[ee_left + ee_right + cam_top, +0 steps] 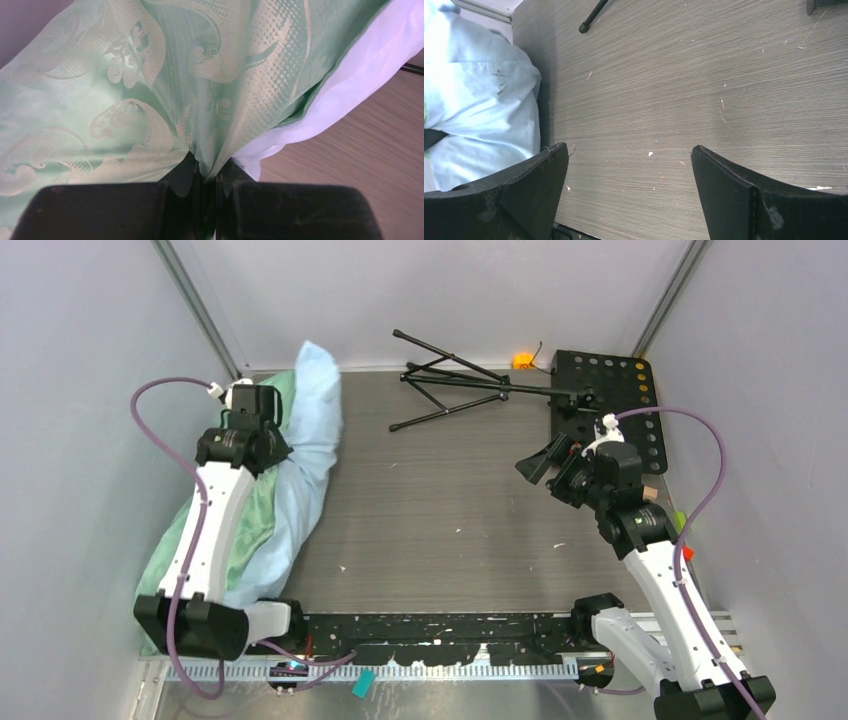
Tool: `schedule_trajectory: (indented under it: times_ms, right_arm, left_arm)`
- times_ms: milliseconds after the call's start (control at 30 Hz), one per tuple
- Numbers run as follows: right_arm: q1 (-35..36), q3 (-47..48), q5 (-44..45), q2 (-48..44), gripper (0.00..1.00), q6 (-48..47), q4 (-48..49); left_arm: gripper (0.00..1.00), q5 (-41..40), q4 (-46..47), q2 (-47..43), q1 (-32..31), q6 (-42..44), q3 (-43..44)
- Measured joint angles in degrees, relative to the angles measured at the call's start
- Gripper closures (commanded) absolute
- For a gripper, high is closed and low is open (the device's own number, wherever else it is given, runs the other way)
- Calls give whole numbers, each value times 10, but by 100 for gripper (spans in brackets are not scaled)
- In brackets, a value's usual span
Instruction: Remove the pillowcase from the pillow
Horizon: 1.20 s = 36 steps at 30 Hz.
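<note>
The pillow is a plump pale bluish-white cushion lying along the table's left side; the right wrist view shows it at the left with small dark specks. The pillowcase shows its mint-green patterned face along the pillow's left side and fills the left wrist view. My left gripper is shut on a bunched fold of the green pillowcase, with pale fabric showing past the green hem. My right gripper is open and empty over bare table, apart from the pillow.
A folded black tripod stand lies at the back; its foot shows in the right wrist view. A black perforated plate and a small orange object are at the back right. Walls enclose three sides. A black rail runs along the front.
</note>
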Motion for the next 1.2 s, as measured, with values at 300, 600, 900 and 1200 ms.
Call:
schedule_trajectory:
  times_ms: [300,600,900,1200]
  right_arm:
    - [0,0,-1,-16,4,0,-1]
    - [0,0,-2,-23,4,0,-1]
    - [0,1,7,-33,3,1,-8]
    - [0,12,52,-68,3,0,-52]
  left_arm:
    - [100,267,19,-56,-15,14,87]
    - [100,478,57,-49,-40,-37,164]
    - [100,574,126,-30,-45,-85,179]
    - [1,430,103,121,-78,25,146]
